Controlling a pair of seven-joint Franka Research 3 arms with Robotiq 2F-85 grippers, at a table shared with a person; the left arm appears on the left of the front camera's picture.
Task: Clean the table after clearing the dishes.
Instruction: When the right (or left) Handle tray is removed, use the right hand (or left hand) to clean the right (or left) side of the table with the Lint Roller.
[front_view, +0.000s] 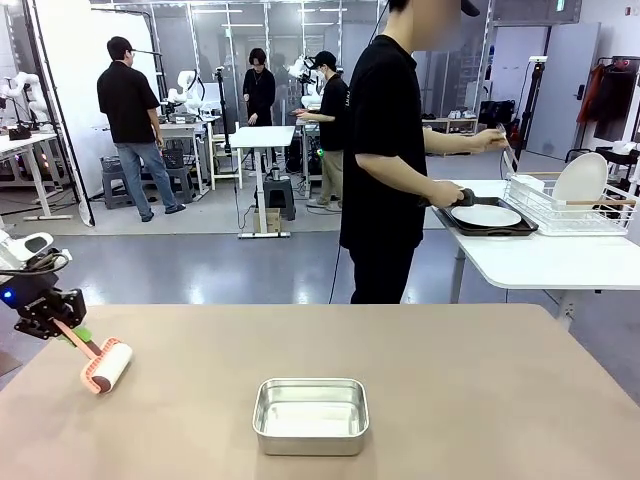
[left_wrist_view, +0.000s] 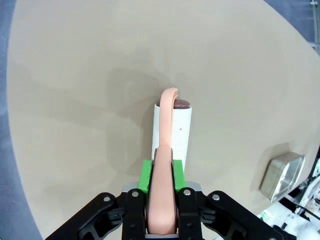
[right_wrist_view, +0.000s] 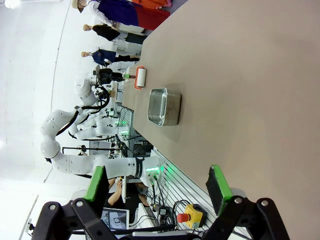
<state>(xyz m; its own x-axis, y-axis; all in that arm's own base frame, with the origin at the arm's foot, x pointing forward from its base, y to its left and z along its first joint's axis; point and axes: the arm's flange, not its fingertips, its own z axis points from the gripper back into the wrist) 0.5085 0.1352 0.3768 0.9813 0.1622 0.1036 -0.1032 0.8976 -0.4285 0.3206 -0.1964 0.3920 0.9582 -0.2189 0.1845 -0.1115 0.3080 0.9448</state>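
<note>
Table (front_view: 470, 400) top is smooth, matte, brownish-taupe, and runs wide across the front view. One roller (front_view: 107, 366) is near its left edge: a short white cylinder with pinkish end caps on a salmon-pink plastic handle. In the front view its long axis runs from near-left to far-right, and the handle slants up and left from it into the left gripper (front_view: 62, 322). In the left wrist view the handle goes straight up the picture from the green-padded fingers (left_wrist_view: 146, 176), which are clamped on it, and hooks over the far end of the cylinder, which lies lengthwise away from the camera. Whether the roller touches the top I cannot tell.

One small rectangular steel pan (front_view: 311, 415) with rounded corners and a rolled rim stands near the middle of the near edge, well apart from the roller.

The right gripper (right_wrist_view: 157, 187) hangs with its fingers spread wide and holds nothing; its view looks along the table to the pan and the roller beyond.

At the far side, a person in black stands turned to a smaller white table (front_view: 540, 262). One hand (front_view: 447, 193) holds a black handle over a dark tray (front_view: 450, 220) carrying one round white plate (front_view: 486, 215); the other hand (front_view: 490, 139) holds a piece of silver cutlery (front_view: 509, 157). A second white plate (front_view: 581, 179) stands on edge in a white wire rack (front_view: 560, 215).
</note>
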